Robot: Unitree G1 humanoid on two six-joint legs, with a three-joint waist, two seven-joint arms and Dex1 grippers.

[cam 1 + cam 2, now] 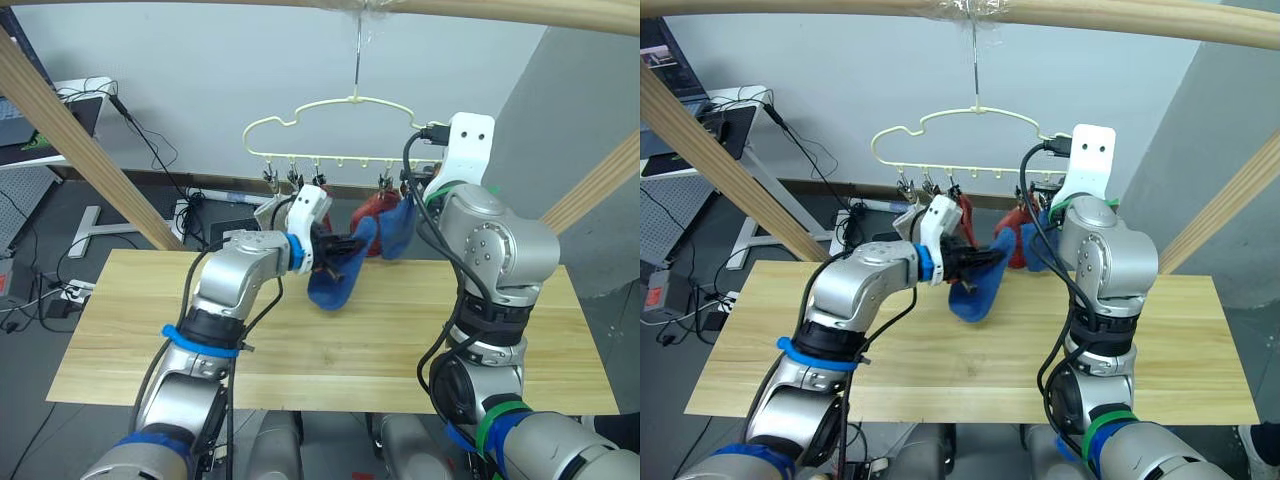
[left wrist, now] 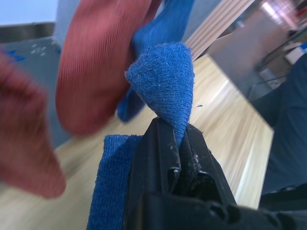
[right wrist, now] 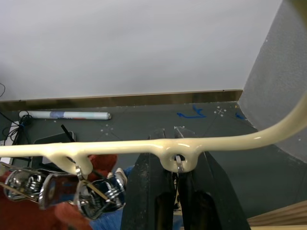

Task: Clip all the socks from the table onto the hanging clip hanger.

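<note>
The pale-yellow clip hanger hangs by its hook from the top pole. A rust-red sock and a blue sock hang from clips at its right end. Another red sock hangs further left. My left gripper is shut on a second blue sock, which dangles above the table just under the hanger. In the left wrist view its fingers pinch a fold of that sock. My right gripper is raised at the hanger's right end, shut on a metal clip under the bar.
Thick wooden poles slant up at left and right, with one across the top. A desk with cables stands at the far left behind the table. Cables and a power strip lie on the floor.
</note>
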